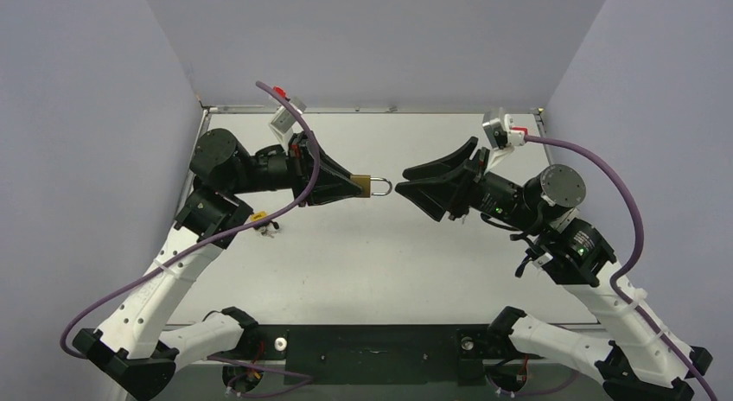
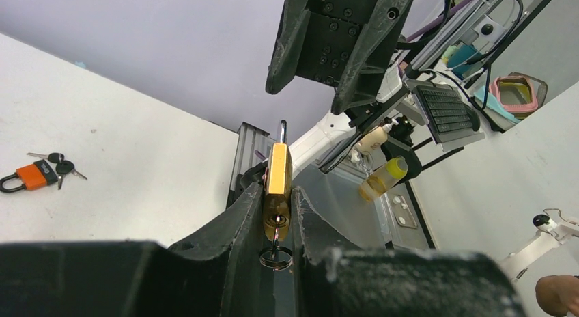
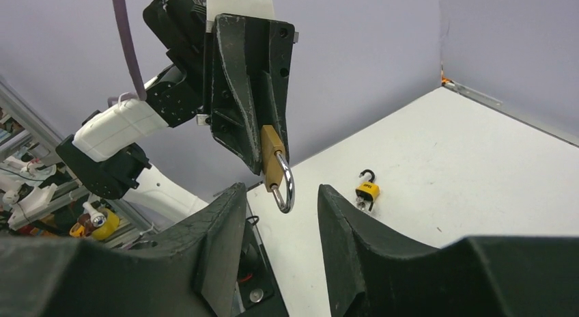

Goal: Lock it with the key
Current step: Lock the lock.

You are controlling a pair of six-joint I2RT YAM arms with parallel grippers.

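Note:
A brass padlock (image 1: 378, 186) is held off the table in my left gripper (image 1: 361, 187), which is shut on its body, with the silver shackle (image 3: 287, 187) pointing right. In the left wrist view the key (image 2: 276, 225) sits in the keyhole of the padlock (image 2: 278, 180), and its ring (image 2: 276, 257) hangs between the fingers. My right gripper (image 1: 404, 180) stands open just right of the shackle, touching nothing. In the right wrist view the shackle hangs between the right gripper's (image 3: 280, 190) spread fingertips but beyond them. Whether the shackle is latched does not show.
A small yellow padlock (image 1: 259, 219) with an open black shackle and its keys lies on the white table (image 1: 389, 263) under the left arm; it is also in the right wrist view (image 3: 366, 190). Grey walls enclose the table.

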